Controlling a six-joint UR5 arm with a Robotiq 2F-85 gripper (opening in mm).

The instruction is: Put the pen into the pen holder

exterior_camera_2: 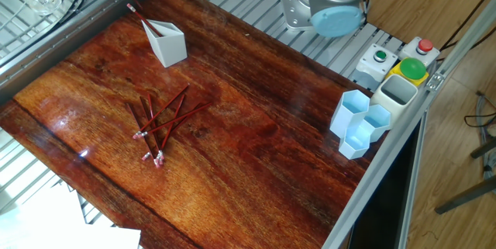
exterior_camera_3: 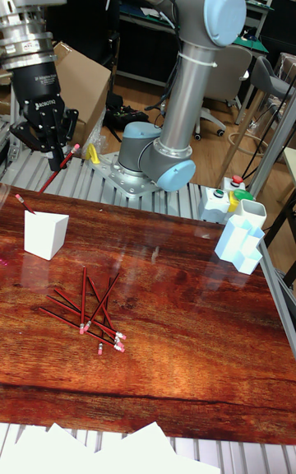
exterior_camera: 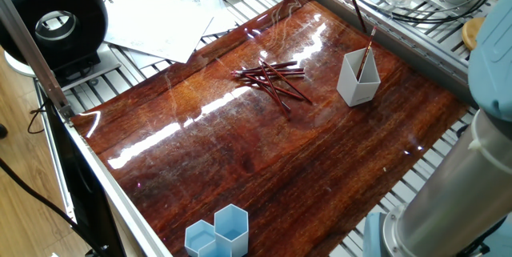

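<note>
ROBOTIQ-marked gripper (exterior_camera_3: 56,155) clamped on a red pen (exterior_camera_3: 59,167), up above & just right of white pen holder (exterior_camera_3: 45,235).

The light is bright and comes from above. It makes white shiny streaks on the glossy wooden surface (exterior_camera: 264,161), most of all near the far edge in one fixed view. The pictures are mostly sharp, and shadows are soft and faint.

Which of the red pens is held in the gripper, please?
The tilted pen in the gripper, above the white pen holder; another pen stands inside, the rest lie piled.
</note>
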